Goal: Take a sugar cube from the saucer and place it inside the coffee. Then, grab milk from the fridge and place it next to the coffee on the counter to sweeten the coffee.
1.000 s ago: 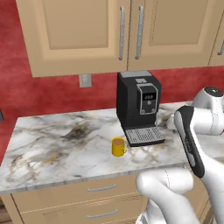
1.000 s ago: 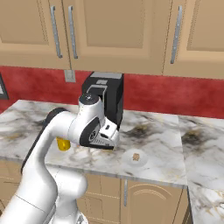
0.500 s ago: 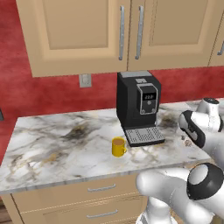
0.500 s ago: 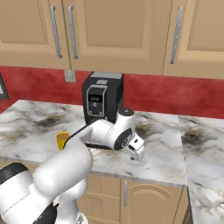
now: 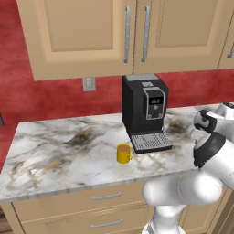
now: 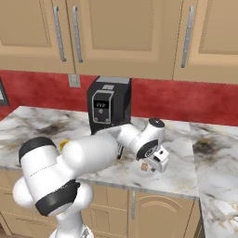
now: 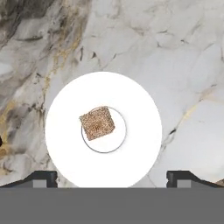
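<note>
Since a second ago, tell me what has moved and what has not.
The arm has swung from in front of the coffee machine to the robot's right and come down, so the open gripper now hangs over the sugar cube on the saucer. Nothing was gripped or let go. The coffee, machine and counter stayed put.

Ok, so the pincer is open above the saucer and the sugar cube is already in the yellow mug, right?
Not quite. The pincer is open above the saucer, but the sugar cube lies on the saucer's middle, as the hand view shows. It is not in the yellow mug.
</note>
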Motion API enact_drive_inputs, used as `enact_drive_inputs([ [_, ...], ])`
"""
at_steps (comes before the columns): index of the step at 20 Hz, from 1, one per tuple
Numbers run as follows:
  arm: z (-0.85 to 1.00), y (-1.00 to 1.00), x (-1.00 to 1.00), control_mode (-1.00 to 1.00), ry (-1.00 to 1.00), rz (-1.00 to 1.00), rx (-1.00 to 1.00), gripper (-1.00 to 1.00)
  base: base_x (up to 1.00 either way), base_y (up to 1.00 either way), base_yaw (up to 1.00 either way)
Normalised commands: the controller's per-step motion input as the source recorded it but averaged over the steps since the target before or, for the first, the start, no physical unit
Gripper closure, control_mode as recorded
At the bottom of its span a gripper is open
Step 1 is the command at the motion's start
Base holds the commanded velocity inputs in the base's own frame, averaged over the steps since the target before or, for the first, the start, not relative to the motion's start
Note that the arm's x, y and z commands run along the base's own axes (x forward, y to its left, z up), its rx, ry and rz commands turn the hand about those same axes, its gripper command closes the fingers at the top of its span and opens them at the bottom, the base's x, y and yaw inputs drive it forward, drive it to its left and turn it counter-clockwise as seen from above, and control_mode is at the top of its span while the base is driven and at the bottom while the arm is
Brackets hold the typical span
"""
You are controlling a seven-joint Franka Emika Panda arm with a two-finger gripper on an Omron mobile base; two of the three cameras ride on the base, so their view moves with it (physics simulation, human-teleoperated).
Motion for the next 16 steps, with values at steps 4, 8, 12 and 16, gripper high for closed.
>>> enact_drive_inputs([
  [4, -0.27, 0.18, 0.54, -1.00, 0.08, 0.09, 0.00, -1.00, 0.00, 0.00, 0.00],
  [8, -0.41, 0.02, 0.16, -1.00, 0.02, 0.11, 0.00, -1.00, 0.00, 0.00, 0.00],
  [12, -0.31, 0.00, 0.00, -1.00, 0.00, 0.08, 0.00, -1.00, 0.00, 0.00, 0.00],
  [16, -0.23, 0.00, 0.01, -1.00, 0.00, 0.07, 0.00, -1.00, 0.00, 0.00, 0.00],
])
